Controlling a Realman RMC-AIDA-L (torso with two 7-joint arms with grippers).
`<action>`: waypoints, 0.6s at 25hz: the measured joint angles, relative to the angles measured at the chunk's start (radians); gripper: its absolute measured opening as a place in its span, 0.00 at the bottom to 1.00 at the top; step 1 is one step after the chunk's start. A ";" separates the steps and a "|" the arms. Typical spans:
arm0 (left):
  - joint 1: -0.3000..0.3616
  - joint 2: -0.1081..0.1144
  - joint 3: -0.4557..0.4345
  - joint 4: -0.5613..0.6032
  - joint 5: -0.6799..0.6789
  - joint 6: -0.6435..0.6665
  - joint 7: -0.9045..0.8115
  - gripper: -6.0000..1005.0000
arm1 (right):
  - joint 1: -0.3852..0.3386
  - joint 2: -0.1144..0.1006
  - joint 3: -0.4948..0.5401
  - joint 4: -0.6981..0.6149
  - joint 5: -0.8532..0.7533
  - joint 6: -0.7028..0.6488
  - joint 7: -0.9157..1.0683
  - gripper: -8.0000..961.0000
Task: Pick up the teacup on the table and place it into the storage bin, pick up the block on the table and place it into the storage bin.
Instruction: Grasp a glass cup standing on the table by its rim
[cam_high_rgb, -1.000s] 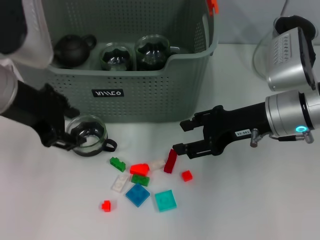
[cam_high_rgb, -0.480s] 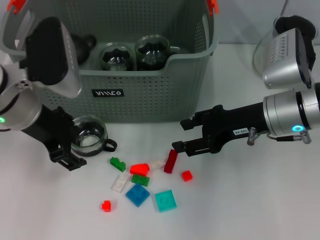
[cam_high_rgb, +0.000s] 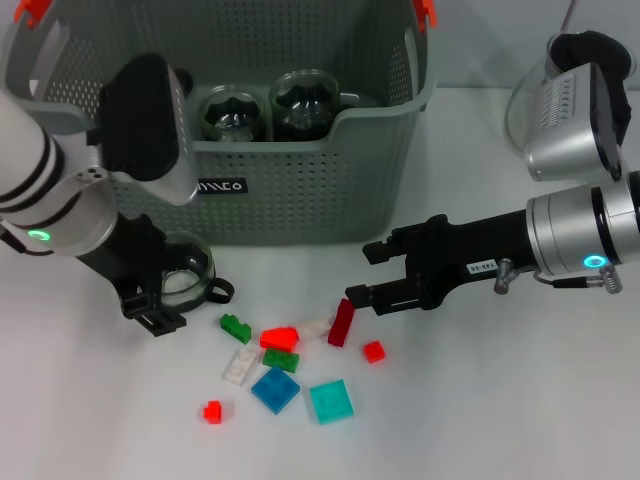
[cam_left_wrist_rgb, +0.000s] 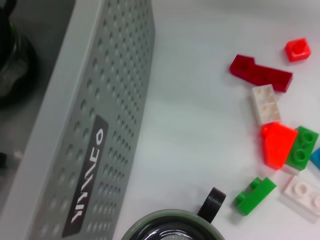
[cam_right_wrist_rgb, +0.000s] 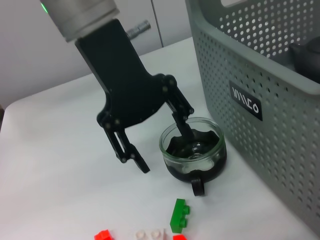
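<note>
storage bin (cam_left_wrist_rgb: 107, 100) wall | teacup (cam_left_wrist_rgb: 172, 231) rim beside it | scattered blocks (cam_left_wrist_rgb: 272, 145)

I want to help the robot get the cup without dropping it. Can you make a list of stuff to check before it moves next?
1. One finger of the left gripper inside the teacup, the other outside: ok, the right wrist view shows the fingers open with the rim between them.
2. Fingers closed on the rim: not ok, they are open.
3. Cup upright on the table: ok.
4. Cup handle free of the blocks: ok, the green block lies apart.
5. Space in the storage bin: cannot tell, glass cups already sit inside.
6. Right gripper out of the way: ok, it hovers above the dark red block.
</note>
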 joint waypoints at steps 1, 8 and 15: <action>-0.007 0.000 0.000 -0.020 0.006 -0.012 0.000 0.78 | 0.000 0.000 0.001 0.001 0.000 0.000 0.000 0.75; -0.042 0.005 0.001 -0.112 0.031 -0.061 0.006 0.78 | -0.004 0.000 0.004 0.005 0.000 0.000 0.000 0.74; -0.057 0.006 0.002 -0.161 0.031 -0.081 0.001 0.78 | -0.003 0.000 0.006 0.011 0.000 0.003 -0.004 0.74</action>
